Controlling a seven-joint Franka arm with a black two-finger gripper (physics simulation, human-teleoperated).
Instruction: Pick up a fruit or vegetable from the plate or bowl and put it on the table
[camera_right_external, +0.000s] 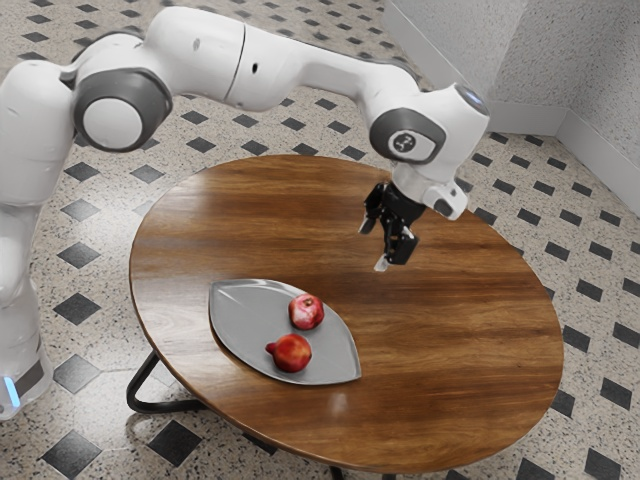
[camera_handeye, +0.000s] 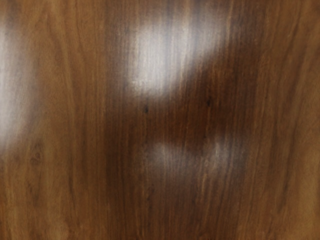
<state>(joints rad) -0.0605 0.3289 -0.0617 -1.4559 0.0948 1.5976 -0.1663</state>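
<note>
Currently empty-handed, a black two-finger gripper (camera_right_external: 373, 246) hangs above a round wooden table (camera_right_external: 460, 330), its fingers spread well apart with nothing between them. Two pomegranates lie on a grey leaf-shaped plate (camera_right_external: 245, 325) near the table's edge: a mottled pomegranate (camera_right_external: 307, 312) by the plate's long edge on the gripper's side, and a deep-red pomegranate (camera_right_external: 292, 353) nearer the opposite long edge. The first is rosy with pale patches; the second, glossy and warmer in tone, points its stubby crown toward the exterior view's left. Bare wood lies beneath the hand in the wrist view. The job appears to be at the approach, the pick yet to be made. Next calls for a sideways move over the plate, then a straight descent with the fingers astride one fruit.
</note>
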